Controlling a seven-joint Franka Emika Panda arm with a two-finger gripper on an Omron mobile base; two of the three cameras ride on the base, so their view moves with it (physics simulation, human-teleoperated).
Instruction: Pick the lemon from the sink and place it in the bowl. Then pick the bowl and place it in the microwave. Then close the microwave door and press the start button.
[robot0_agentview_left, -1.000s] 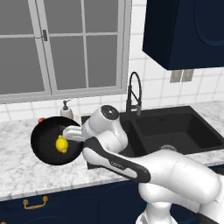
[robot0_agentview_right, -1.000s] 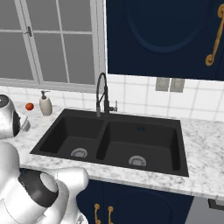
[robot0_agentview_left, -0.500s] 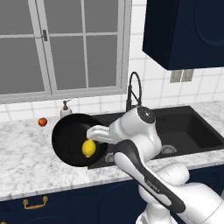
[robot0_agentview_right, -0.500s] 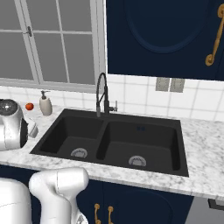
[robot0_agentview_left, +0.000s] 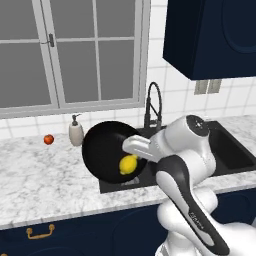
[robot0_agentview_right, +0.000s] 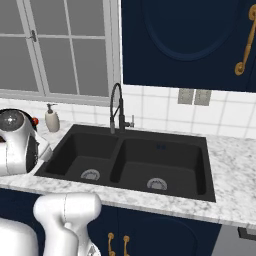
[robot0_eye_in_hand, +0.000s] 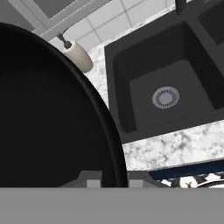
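The gripper (robot0_agentview_left: 131, 148) is closed on the rim of the glossy black bowl (robot0_agentview_left: 107, 150), held tilted above the marble counter (robot0_agentview_left: 45, 180) beside the sink (robot0_agentview_right: 135, 162). The yellow lemon (robot0_agentview_left: 128, 164) lies inside. A soap bottle (robot0_agentview_left: 76, 132) and a small red fruit (robot0_agentview_left: 48, 139) stand behind.

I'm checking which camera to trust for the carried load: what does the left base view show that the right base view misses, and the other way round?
Left base view alone: the bowl lifted and tipped over the counter's front, the lemon lying inside it, and the small red-orange fruit standing clear by the wall.

Right base view alone: both basins of the sink with their silver drains, two wall outlets and a gold cabinet handle.

Both: the coiled faucet, the soap dispenser, the window, the navy upper cabinet and the white arm.
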